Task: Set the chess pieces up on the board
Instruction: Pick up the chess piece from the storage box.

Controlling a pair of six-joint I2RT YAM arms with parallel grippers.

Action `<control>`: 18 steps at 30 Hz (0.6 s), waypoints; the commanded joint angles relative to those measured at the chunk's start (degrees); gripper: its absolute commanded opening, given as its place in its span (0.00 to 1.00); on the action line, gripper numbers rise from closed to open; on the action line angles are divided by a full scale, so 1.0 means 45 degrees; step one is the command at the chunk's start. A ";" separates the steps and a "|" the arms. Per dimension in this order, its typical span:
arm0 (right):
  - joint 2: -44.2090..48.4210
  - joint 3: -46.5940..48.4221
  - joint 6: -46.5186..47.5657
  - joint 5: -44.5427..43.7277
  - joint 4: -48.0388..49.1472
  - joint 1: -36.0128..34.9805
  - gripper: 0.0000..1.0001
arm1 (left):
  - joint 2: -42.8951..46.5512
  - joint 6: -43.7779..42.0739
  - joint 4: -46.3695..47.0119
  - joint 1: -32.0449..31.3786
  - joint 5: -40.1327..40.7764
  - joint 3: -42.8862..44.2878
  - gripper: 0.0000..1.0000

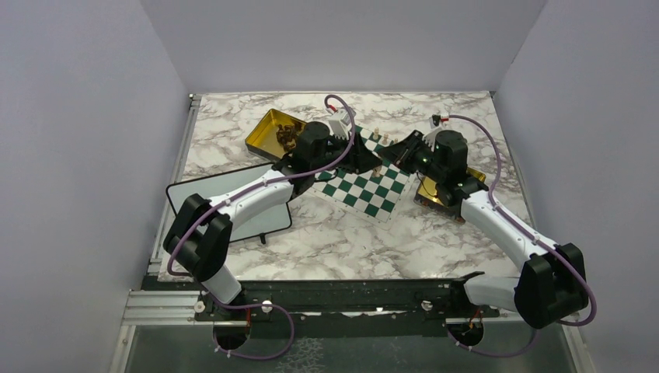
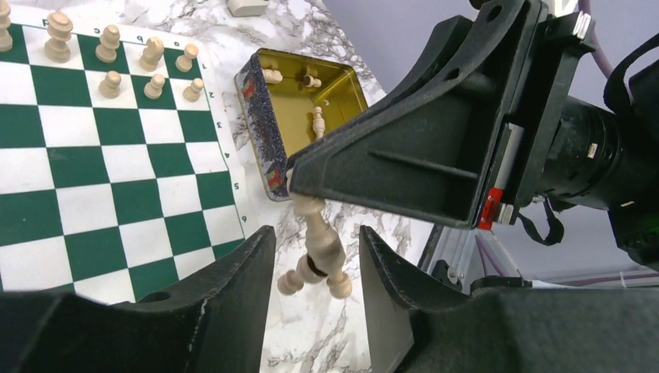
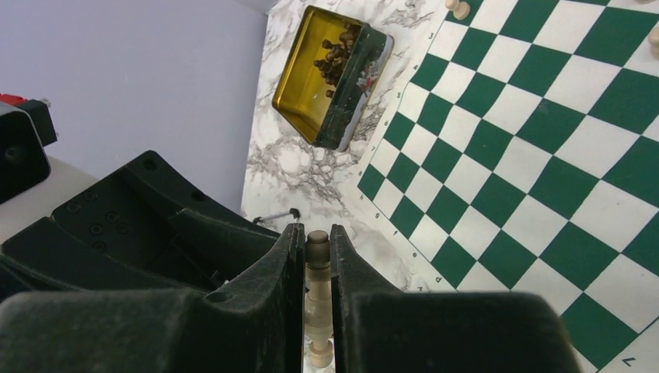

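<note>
Chess pieces (image 3: 316, 242), one in right fingers (image 3: 268, 291)

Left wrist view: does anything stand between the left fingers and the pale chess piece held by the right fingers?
Nothing visible does. The pale chess piece hangs in the gap between the left fingers, with only marble tabletop showing on either side. The right fingers clamp its upper end.
</note>
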State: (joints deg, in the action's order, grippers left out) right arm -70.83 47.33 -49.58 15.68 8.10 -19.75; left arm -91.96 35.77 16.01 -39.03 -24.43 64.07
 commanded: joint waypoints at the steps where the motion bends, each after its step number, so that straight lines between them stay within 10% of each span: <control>1: -0.0022 -0.0039 -0.0211 -0.0244 0.0638 -0.0234 0.09 | -0.0232 -0.0428 0.0407 -0.0041 -0.0038 0.0560 0.44; 18: -0.0120 -0.0175 -0.0263 -0.0818 0.0888 -0.0514 0.09 | -0.0480 -0.0449 0.0368 -0.0041 -0.0691 0.0290 0.42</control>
State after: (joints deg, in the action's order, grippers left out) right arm -70.94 47.24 -50.54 13.96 9.50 -21.69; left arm -93.67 34.65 16.27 -39.03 -25.43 65.01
